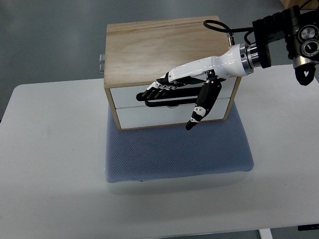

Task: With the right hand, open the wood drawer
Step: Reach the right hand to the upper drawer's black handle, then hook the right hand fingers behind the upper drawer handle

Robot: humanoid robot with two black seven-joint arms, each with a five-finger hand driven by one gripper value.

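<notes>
Upper drawer's handle [167, 101] partly hidden behind right hand [182, 84]; fingers' grip on it impossible to tell.

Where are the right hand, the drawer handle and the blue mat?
right hand [172, 92]: top view, fingers at the handle.
drawer handle [167, 101]: top view, black bar's middle.
blue mat [179, 154]: top view, bare front area.

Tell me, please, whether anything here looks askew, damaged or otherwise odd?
Nothing stands out. The wooden box sits squarely on the blue mat, both drawers look shut and undamaged, and the right hand is at the upper drawer's black handle.
</notes>
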